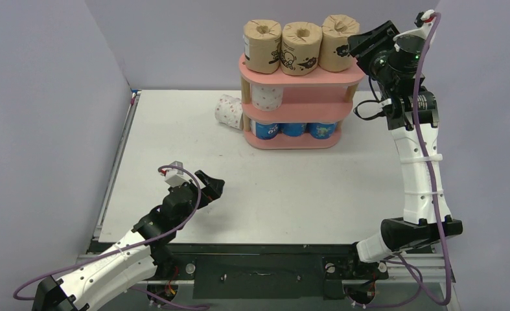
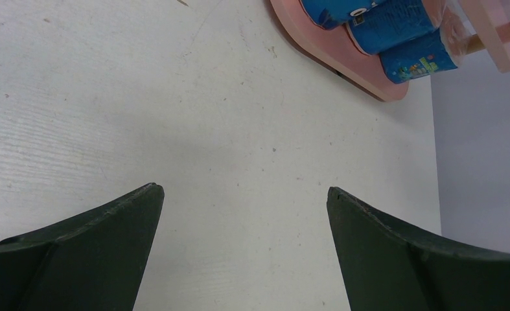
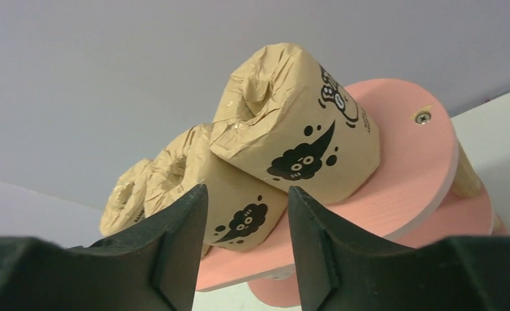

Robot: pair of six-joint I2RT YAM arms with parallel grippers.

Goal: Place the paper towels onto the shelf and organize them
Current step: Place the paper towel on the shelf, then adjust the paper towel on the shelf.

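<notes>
1. The shelf stands at the far middle of the table. It has three pink oval boards joined by light wooden posts.
2. Top board: three brown rolls stand on end in a close row, with the gathered wrapping facing up.
3. Middle board: one white roll with pink dots stands on end at the left.
4. Bottom board: three blue rolls stand on end side by side, their blue sides toward the front.
5. A second dotted roll lies on its side on the table, outside the shelf and just beside its left post.
6. Print:
   - The brown rolls carry black cartoon blobs with little faces. The right wrist view shows a round figure with small lettering on the nearest roll, too small to read.
   - The blue rolls have bright coloured print and a pale label patch, and no wording is legible.
7. The right gripper is raised at the right end of the top board, just beside the rightmost brown roll. Its jaws stand a narrow gap apart with nothing between them.
8. The left gripper sits low over the near left of the table, well apart from the shelf. Its jaws are spread wide and hold nothing.
</notes>
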